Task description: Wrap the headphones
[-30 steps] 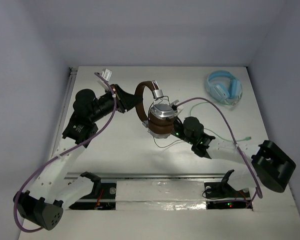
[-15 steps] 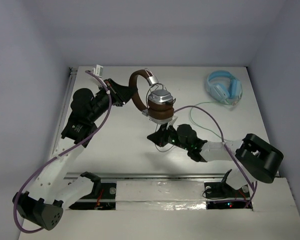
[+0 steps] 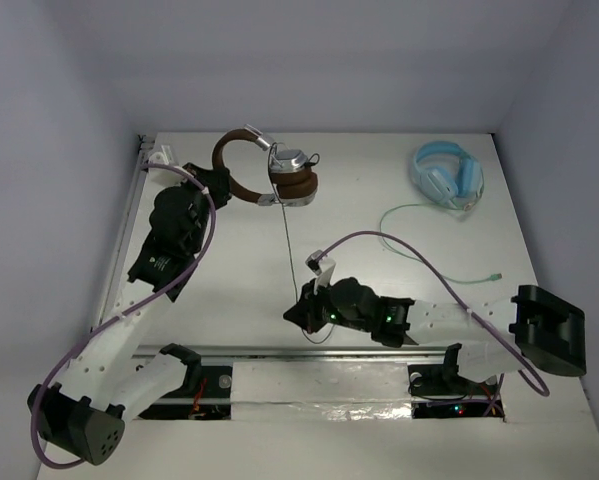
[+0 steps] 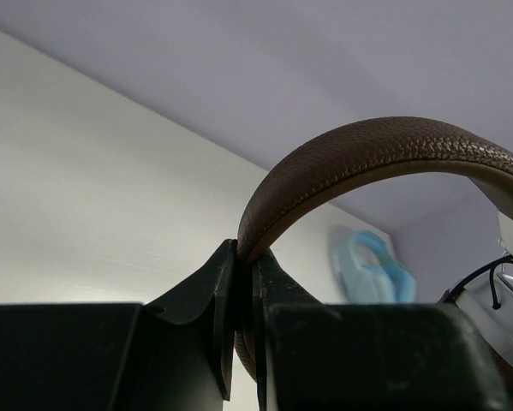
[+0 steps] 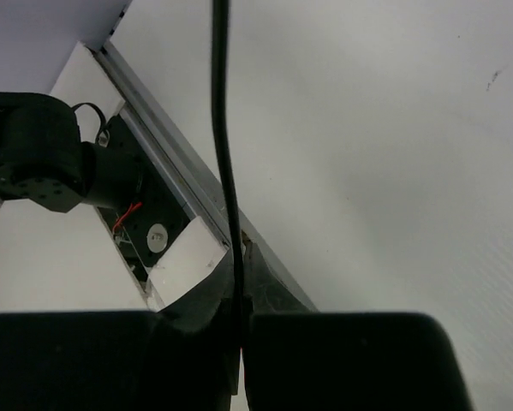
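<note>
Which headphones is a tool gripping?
The brown-banded pair with silver earcups: the left tool clamps its headband. The light blue pair lies untouched at the far right.

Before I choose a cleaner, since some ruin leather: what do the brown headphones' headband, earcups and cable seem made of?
Headband: matte brown leather or leatherette; pebbled grain shows. Earcups: silver with a satin gleam, probably metal, possibly painted plastic. Cable: thin, smooth black, likely rubber or plastic.
</note>
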